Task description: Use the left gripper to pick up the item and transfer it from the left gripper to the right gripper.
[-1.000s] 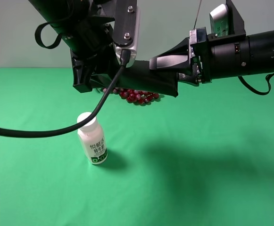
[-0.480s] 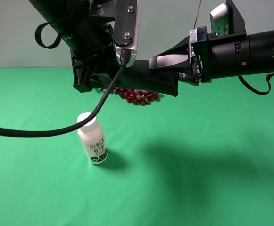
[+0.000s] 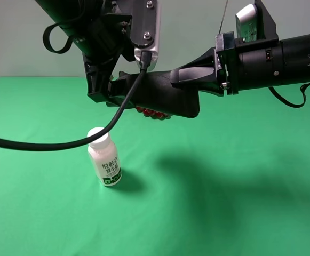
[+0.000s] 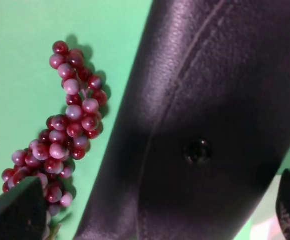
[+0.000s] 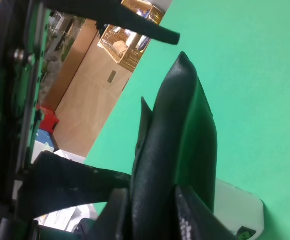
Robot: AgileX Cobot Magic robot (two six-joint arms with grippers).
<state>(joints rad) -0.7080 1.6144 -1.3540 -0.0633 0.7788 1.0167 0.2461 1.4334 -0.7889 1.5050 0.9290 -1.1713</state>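
I see the green surface [image 3: 251,213] filling the lower view. Its far edge meets a pale wall, and there is broad bare room across the near middle and right. Both arms meet in the air above it.

The left gripper [image 3: 114,90] comes down from the upper left with its jaws spread wide. The right gripper [image 3: 182,80] reaches in level from the right.

Between them hangs the item [image 3: 163,96], well clear of the surface. Its long axis runs nearly level across the view, sagging a little toward the right end.

That right end sits between the right jaws, which are pinched on it with a finger pressed to each face. The left jaws only straddle the other end. On the left wrist camera green shows between one finger [image 4: 15,212] and the case's side.

The bottle [image 3: 105,160] stands upright at near left with its white cap on. I cannot see its contents. The grape bunch [image 3: 152,113] lies on the surface beneath the item, mostly hidden by it.
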